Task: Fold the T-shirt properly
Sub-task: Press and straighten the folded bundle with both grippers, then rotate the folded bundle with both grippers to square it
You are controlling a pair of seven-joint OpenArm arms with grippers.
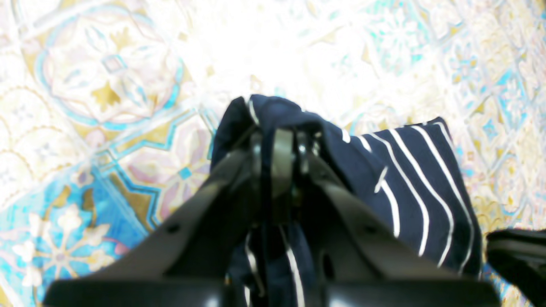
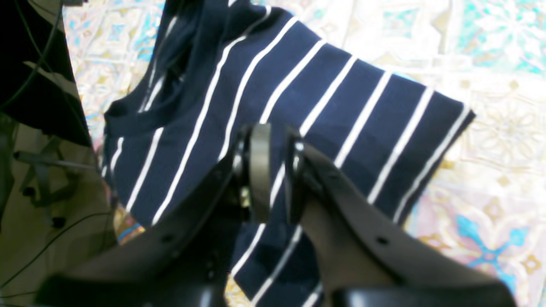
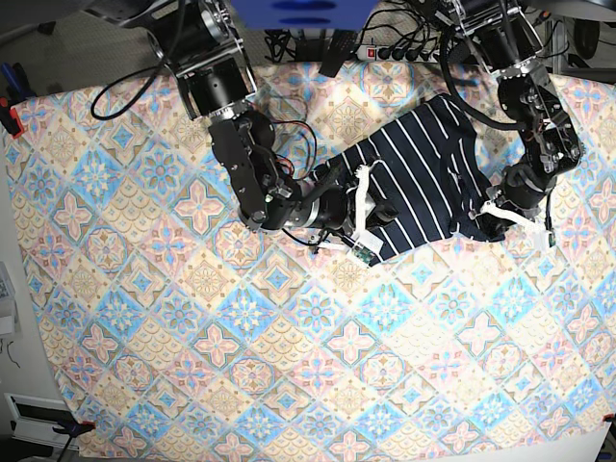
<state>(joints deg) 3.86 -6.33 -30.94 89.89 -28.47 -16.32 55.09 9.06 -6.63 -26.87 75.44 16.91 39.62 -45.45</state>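
A patterned cloth (image 3: 192, 366) covers the table. The T-shirt (image 3: 423, 178) lies at its far side, partly folded. The left gripper (image 1: 283, 143) pinches a bunched edge, hiding it. The right gripper (image 2: 273, 170), jaws narrow, hovers over stripes; contact unclear.

Open patterned cloth (image 3: 289, 366) ahead of both grippers. T-shirt (image 3: 419, 173) fills gap between right gripper (image 3: 371, 219) and left gripper (image 3: 493, 223); cables (image 3: 404, 43) crowd behind arms.
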